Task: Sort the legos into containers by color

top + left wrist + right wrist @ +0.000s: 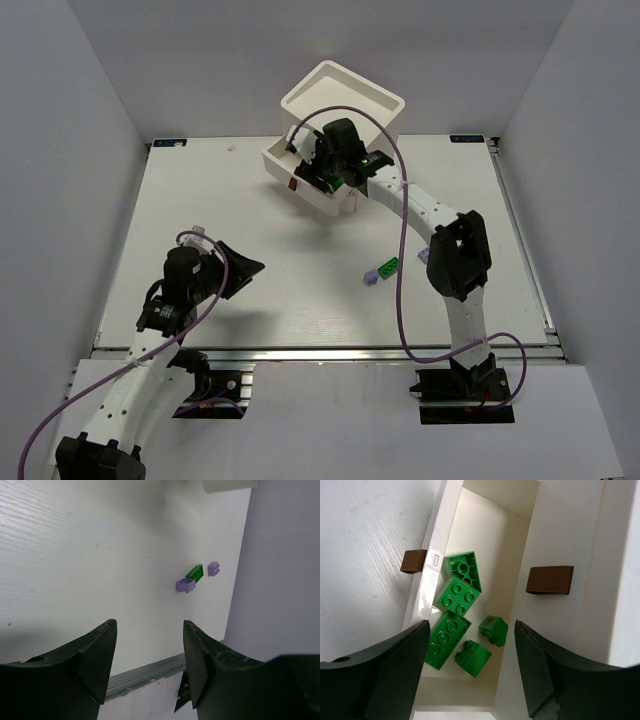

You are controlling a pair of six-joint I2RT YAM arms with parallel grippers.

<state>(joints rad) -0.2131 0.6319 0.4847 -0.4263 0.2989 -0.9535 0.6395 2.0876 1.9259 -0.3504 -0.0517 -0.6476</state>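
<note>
This was a robotics lab test cell: a white table [250, 200] boxed in on three sides by plain pale grey walls [60, 150], with an aluminium rail [330, 353] along its near edge. Two white robot arms, the left arm [135, 378] and the right arm [465, 320], were bolted there on black base plates [465, 385] and trailed purple cables [403, 300]. The things on the tabletop were simple test props: a white drawer cabinet [300, 100] and a few plastic bricks [388, 267].

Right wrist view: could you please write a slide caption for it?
Open right gripper hovers over an open drawer holding five green bricks.
</note>
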